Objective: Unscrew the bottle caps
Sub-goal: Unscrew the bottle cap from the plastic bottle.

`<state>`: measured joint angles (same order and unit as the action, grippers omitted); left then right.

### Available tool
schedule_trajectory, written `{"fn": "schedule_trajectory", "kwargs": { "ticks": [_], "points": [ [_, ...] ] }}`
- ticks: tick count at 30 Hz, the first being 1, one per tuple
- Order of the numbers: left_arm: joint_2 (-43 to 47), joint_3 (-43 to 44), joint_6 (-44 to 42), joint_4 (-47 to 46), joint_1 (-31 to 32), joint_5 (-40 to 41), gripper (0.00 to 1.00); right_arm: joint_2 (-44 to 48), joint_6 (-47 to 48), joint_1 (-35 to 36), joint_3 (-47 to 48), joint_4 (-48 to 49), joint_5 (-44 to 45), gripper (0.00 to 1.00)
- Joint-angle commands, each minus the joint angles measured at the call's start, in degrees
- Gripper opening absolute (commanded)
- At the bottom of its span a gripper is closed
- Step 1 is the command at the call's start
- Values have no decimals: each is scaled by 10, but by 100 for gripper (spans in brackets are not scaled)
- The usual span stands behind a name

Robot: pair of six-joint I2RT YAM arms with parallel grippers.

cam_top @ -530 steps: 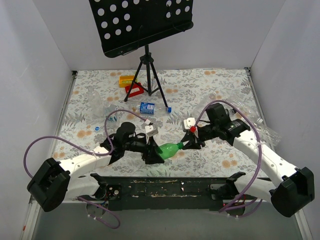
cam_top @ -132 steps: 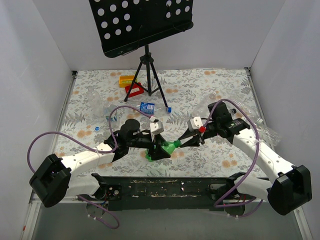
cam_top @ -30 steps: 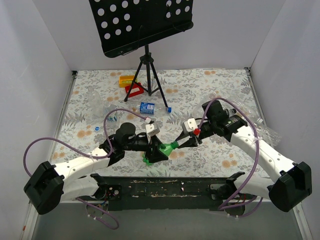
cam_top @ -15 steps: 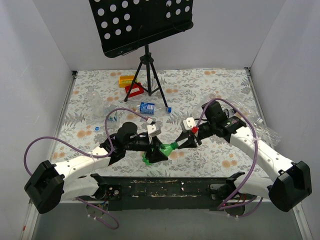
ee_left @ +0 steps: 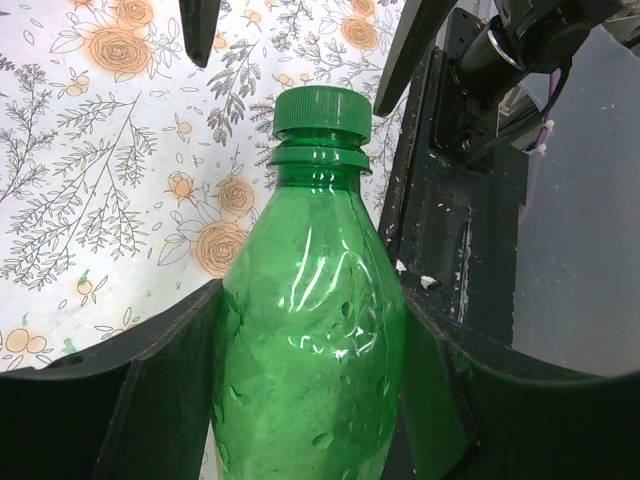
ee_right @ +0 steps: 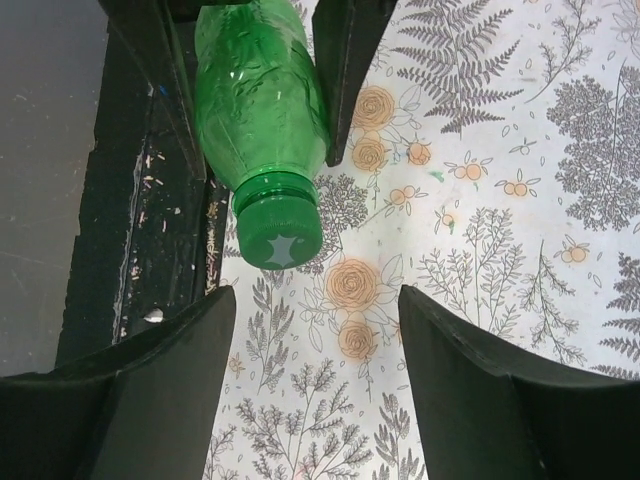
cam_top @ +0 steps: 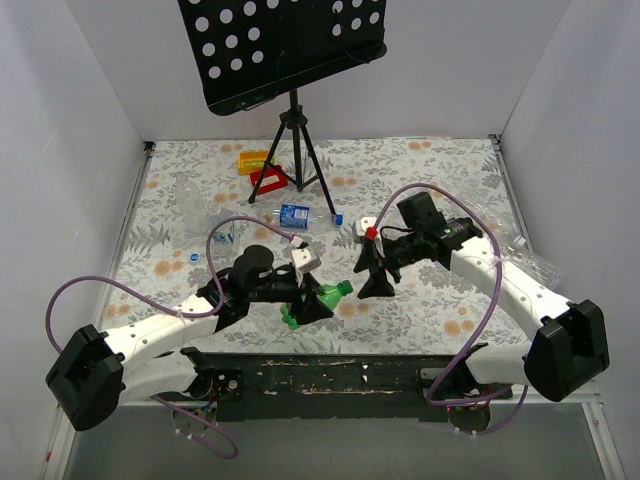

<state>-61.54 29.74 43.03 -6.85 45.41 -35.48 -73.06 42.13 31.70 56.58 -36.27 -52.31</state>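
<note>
**Top view.** The green bottle (cam_top: 316, 301) lies tilted above the flowered table cloth (cam_top: 440, 180), between the two arms. Its green cap (cam_top: 346, 289) is still screwed on and points toward the right arm. The left gripper (cam_top: 309, 303) clamps the bottle's body from both sides. The right gripper (cam_top: 378, 288) stands just beside the cap, clear of it, with its fingers pointing mostly level toward the left arm and spread apart around nothing. Beyond the green bottle lie a labelled bottle (cam_top: 296, 214) with a blue cap (cam_top: 338, 219) and, farther back, the black tripod stand (cam_top: 293, 150). A red block (cam_top: 268, 180) and a yellow block (cam_top: 252, 160) sit next to the stand. Clear bottles (cam_top: 190, 205) lie well to the green bottle's left.

**Left wrist view.** The green bottle fills the middle, neck pointing away from the camera, with its cap (ee_left: 315, 110) seated on the threads. The left gripper's own fingers (ee_left: 150, 390) press against both flanks of the body. Past the cap, two dark fingers (ee_left: 410, 45) of the right gripper flank it without touching.

**Right wrist view.** The capped end of the green bottle (ee_right: 262, 110) points toward the camera. The cap (ee_right: 280, 232) hangs just short of the wide gap between the right gripper's fingers (ee_right: 150, 390), touching neither. The left gripper's fingers (ee_right: 345, 50) hug the bottle's body.
</note>
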Motion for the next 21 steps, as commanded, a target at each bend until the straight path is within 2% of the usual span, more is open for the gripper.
{"fn": "schedule_trajectory", "kwargs": {
  "ticks": [1,4,12,18,21],
  "points": [
    [22,-1,-8,3,13,40,11,-6,-19,-5,47,-56,14,75],
    [27,-3,-9,4,20,57,11,-2,-16,-12,51,-76,14,80],
    [27,-3,-16,3,48,103,11,22,-15,-47,53,-102,19,82],
    [13,7,-29,3,83,162,11,13,-116,-76,58,-87,-52,82],
    [9,13,-36,-4,100,197,10,5,-219,-90,51,-46,-45,81]
  ]
}}
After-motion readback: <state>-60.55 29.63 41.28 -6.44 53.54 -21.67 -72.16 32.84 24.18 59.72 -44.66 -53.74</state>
